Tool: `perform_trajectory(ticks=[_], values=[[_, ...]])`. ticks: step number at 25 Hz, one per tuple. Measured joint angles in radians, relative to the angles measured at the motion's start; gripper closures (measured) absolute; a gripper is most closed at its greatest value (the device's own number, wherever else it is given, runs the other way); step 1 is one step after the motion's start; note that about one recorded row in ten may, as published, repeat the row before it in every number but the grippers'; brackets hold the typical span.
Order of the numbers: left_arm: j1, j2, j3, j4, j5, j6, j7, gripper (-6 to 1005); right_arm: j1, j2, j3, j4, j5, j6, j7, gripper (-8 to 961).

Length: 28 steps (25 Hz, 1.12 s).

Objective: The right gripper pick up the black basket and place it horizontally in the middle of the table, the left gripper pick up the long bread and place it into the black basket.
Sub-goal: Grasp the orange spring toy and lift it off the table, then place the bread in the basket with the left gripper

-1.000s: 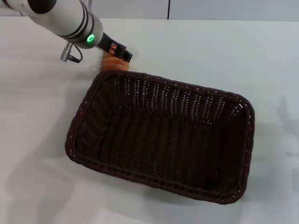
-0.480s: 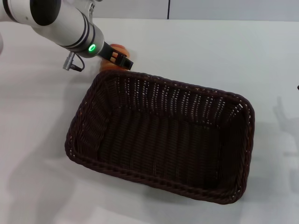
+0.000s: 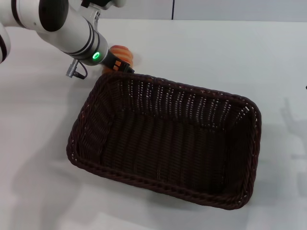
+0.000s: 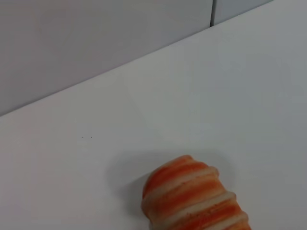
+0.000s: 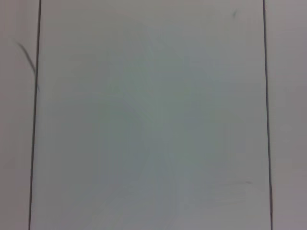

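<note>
The black basket [image 3: 178, 86] lies empty in the middle of the white table [image 3: 230, 52], its long side running left to right and slightly slanted. My left gripper [image 3: 122, 64] is just beyond the basket's far left corner, open beside the long bread [image 3: 122, 51], an orange-brown loaf with pale stripes. The loaf's rounded end also shows in the left wrist view [image 4: 194, 196], on the tabletop with a faint shadow beside it. The right gripper is out of view; its wrist view shows only a pale panelled surface.
A grey wall [image 3: 144, 8] runs along the table's far edge. The left arm, with its green light [image 3: 96, 55], reaches in from the upper left, above the table.
The left arm has come down and shifted slightly right. The long bread has stayed on the table and shows more fully above the basket's far rim. The basket has not moved.
</note>
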Motion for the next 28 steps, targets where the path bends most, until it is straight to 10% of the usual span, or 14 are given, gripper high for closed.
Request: perform_trajectory(ticks=[15, 28], values=[[0.004, 0.0, 0.022, -0.027, 0.001, 0.013, 0.053, 414, -0.001, -0.01, -0.002, -0.005, -0.002, 0.0, -0.001, 133], [0.327, 0.007, 0.075, -0.695, -0.002, -0.06, 0.126, 544, -0.003, -0.012, -0.003, -0.012, -0.002, 0.001, -0.001, 133]])
